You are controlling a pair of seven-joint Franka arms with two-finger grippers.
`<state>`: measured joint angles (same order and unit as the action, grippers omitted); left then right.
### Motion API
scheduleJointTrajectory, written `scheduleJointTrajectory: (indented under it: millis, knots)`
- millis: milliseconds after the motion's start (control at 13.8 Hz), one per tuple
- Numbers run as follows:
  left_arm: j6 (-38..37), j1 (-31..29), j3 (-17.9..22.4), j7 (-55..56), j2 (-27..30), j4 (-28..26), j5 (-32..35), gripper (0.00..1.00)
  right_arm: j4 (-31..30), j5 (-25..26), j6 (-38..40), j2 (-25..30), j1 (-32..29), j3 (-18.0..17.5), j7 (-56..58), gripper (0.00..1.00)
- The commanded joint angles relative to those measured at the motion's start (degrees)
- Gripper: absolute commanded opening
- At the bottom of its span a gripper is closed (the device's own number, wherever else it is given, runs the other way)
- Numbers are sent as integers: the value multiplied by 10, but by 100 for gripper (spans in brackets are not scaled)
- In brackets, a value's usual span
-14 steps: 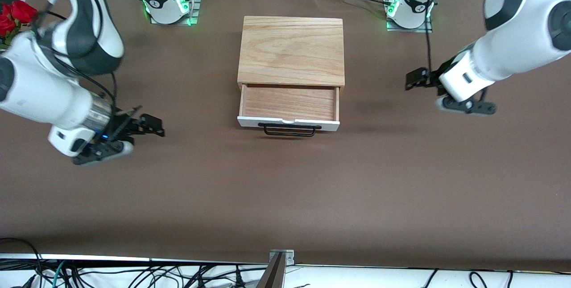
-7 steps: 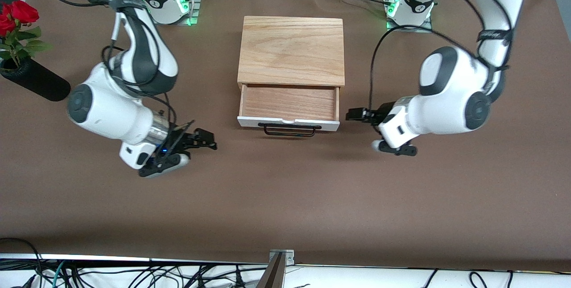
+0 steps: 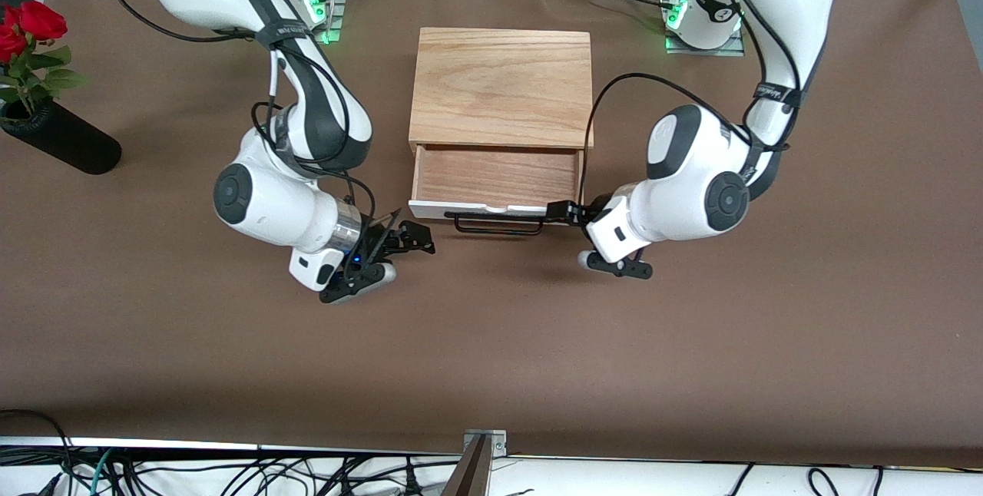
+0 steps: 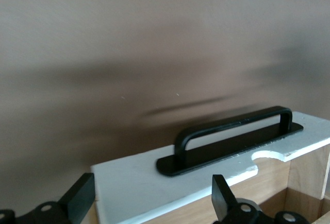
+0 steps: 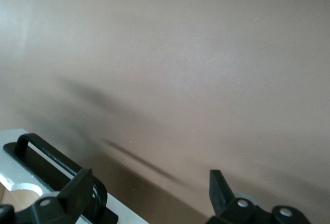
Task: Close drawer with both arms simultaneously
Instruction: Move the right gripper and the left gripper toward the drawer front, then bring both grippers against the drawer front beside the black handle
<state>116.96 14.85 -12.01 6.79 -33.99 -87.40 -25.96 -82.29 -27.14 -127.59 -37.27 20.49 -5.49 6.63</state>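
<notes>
While the drawer (image 3: pixel 498 181) sits pulled out of its wooden casing (image 3: pixel 501 87) in the upper middle of the front frame, both grippers are moving in toward its front corners. The drawer's white front panel (image 3: pixel 491 211) and black bar handle (image 3: pixel 498 224) face the front camera, and the light-wood tray looks bare inside.

The left gripper (image 3: pixel 567 212) comes in from the base at the upper right of the front frame and is right at the panel's corner toward the left arm's end of the tabletop (image 3: pixel 491 342). In the left wrist view its fingers (image 4: pixel 80 199) are spread apart, straddling the top edge of the white panel, with the handle just past them. Can't tell whether they actually touch the panel.

The right gripper (image 3: pixel 411 239) reaches from the base at the upper left and hangs just off the panel's other corner, close but apart from it. Its fingers (image 5: pixel 82 188) are spread too, holding nothing, mostly over bare brown tabletop with the handle's end at the lower left of the right wrist frame.

A black vase (image 3: pixel 61 144) with red roses (image 3: pixel 23 28) sits at the far left edge of the front frame, well apart from all of this.
</notes>
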Motion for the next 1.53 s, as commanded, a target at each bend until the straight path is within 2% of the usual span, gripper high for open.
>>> scheduleJointTrajectory:
  millis: [0,291,655,800,1455]
  knots:
    - [2,11,2,-1,-23,15,-21,100,20,-12,2,-24,-2,-18,0,100]
    - [3,21,2,-1,-32,15,-21,100,19,-13,9,-32,3,-25,2,100]
    - [5,18,5,-2,-34,40,-15,100,20,-35,73,-29,3,-26,1,100]
    - [36,23,4,-2,-42,36,-16,100,18,-36,84,-29,5,-26,0,100]
    - [34,35,2,-1,-49,24,-21,100,13,-36,109,-31,25,-30,-27,100]
